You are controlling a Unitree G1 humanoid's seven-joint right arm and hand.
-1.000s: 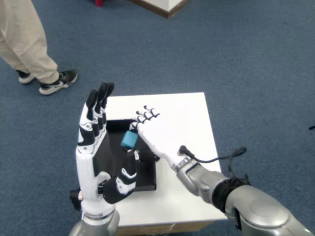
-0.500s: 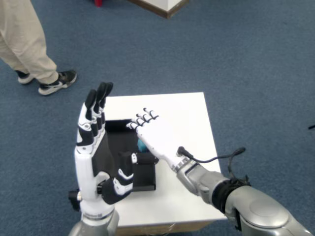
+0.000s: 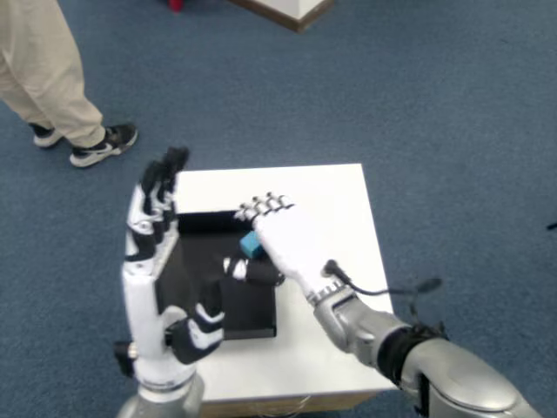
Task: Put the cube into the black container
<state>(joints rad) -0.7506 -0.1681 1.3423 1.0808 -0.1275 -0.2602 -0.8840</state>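
Even, bright overhead light is falling softly; the white worktop (image 3: 331, 200) beyond the right hand (image 3: 283, 244) is glaring slightly, with faint blur throughout.

A small white desk (image 3: 331, 196) stands on blue carpet (image 3: 435, 104), with a person's beige-trousered legs (image 3: 39, 70) and black-and-white shoes (image 3: 103, 146) at far left, and a wooden-edged white corner (image 3: 291, 10) at the far top.

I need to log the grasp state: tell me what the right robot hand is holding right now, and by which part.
Cannot be told for certain. The cube is seen beside the right robot hand's palm, within the outline of the black container, but the hand hides any contact, and whether the cube rests in the container cannot be told either.
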